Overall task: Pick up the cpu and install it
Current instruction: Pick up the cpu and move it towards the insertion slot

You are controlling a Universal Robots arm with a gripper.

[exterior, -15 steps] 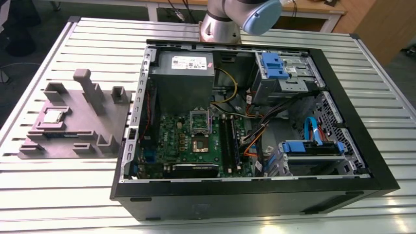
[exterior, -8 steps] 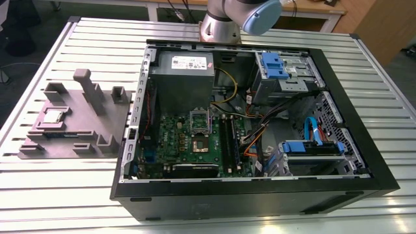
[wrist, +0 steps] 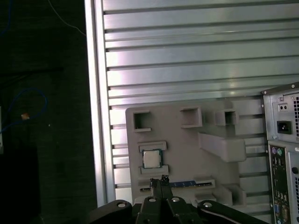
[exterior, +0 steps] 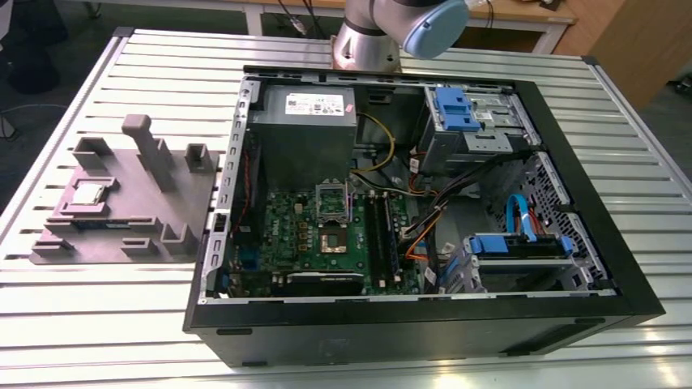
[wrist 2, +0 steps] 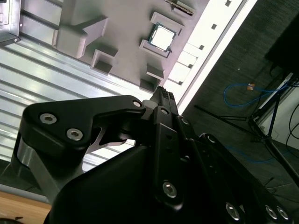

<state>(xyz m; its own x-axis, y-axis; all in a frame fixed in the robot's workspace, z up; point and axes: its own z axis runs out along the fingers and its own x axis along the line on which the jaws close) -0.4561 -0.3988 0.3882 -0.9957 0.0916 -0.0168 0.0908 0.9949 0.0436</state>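
- Here is the arm, standing at the far edge of the open computer case; its silver column and blue cap rise over the case's back wall
- The gripper is drawn narrow in both wrist views; the two black fingers run up side by side and meet at the tips, nothing clamped between them
- And there is the cpu, silver top up, lying flat in a shallow square recess of the grey fixture; low raised lips hem it in on two opposite sides
- The fixture lies on the slatted metal table, just beside the case, on the exterior view's left; an upright post and several small blocks stand on it near the chip
- In the first wrist view the fingertips line up close to the cpu, apart from it with no contact; a narrow blue and gold strip lies on the fixture just by the tips
- Inside the case, the green motherboard lies flat; the socket sits near its middle with a metal frame at its edge
- The cpu is well apart from that socket, outside the case altogether
- A big grey box with a white label sits just beyond the motherboard, close to the arm's base
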